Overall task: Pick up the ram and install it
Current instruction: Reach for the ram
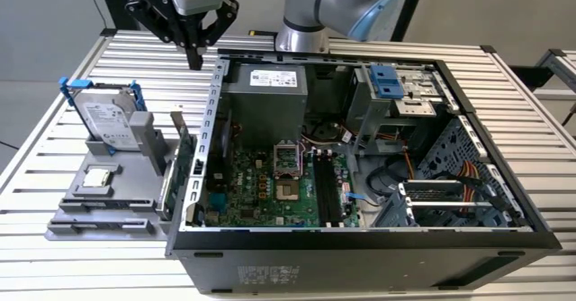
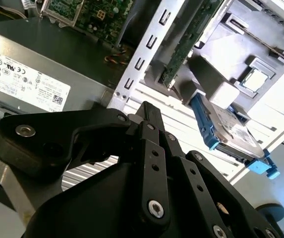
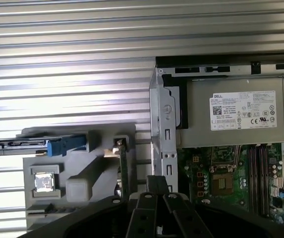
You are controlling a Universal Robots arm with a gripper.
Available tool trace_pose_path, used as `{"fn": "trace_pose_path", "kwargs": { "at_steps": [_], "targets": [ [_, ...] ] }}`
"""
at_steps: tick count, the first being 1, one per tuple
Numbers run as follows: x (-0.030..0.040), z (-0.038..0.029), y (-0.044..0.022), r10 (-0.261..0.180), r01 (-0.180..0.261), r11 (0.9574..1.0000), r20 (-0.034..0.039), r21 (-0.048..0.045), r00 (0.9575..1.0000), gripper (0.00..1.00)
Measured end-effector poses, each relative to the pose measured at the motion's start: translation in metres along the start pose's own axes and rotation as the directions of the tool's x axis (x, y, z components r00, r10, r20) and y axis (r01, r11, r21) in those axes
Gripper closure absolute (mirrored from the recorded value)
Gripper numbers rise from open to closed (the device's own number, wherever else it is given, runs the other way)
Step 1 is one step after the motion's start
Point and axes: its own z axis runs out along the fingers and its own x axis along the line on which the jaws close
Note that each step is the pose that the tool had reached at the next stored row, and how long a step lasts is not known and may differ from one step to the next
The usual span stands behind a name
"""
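Note:
My gripper hangs above the slatted table, just to the exterior view's left of the open computer case's far corner. Its black fingers meet at the tips, shut with nothing between them, as both wrist views show. The ram stands in the grey parts holder. Inside the case, the motherboard's long dark memory slots lie beside the processor socket. The grey parts holder lies below the gripper and nearer the exterior view's front.
On the holder stand a silver hard drive in a blue frame, a processor chip and a green card with a metal bracket. The grey power supply fills the case's far corner.

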Motion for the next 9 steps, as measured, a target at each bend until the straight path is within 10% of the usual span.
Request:
{"fn": "trace_pose_path", "kwargs": {
  "at_steps": [9],
  "targets": [
    [0.0123,-0.0003,-0.0009,0.0,0.0,1.0,0.0,0.0,1.0,1.0]
  ]
}}
